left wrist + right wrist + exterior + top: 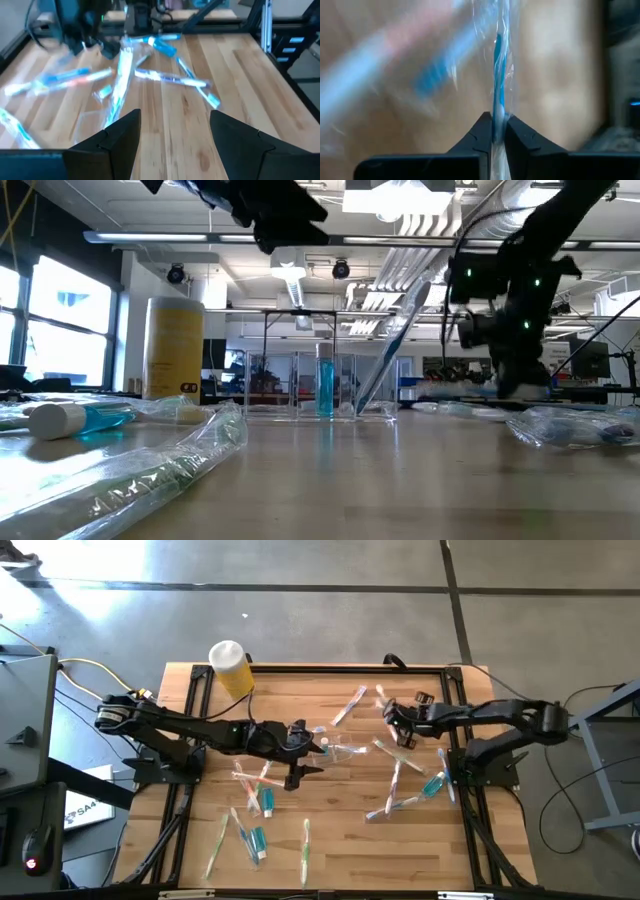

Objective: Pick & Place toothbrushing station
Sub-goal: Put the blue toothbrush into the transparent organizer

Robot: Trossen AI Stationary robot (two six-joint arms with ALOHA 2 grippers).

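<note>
The right gripper (498,131) was closed on a wrapped blue toothbrush (498,75); its two fingertips pinched the clear wrapper with the blue handle running straight out between them. In the high view this gripper (392,718) sat at about 2 o'clock from the table centre, just inside the far right area of the wooden table (330,850). In the low view the right arm came down on the right side, with a wrapped toothbrush leaning at a tilt beside it.

The left gripper (175,132) stood open, its fingers well apart with bare table between them and nothing held. In the high view it (305,755) was near the table centre, slightly toward 9 o'clock, and raised above the surface as seen in the low view.

The clear container (350,752) sat just at 3 o'clock of the left gripper, near the table centre. In the low view it (325,385) stood upright with a blue item standing inside.

The remaining wrapped toothbrushes and tubes lay scattered flat on the table: one group (252,790) at 7 o'clock from the centre, another group (405,790) at 4 o'clock, and one pink-handled brush (348,705) at 12 o'clock. A teal-ended tube (75,420) lay close to the low camera.

A yellow bottle (232,668) with a white cap stood at the far edge, at 11 o'clock.
</note>
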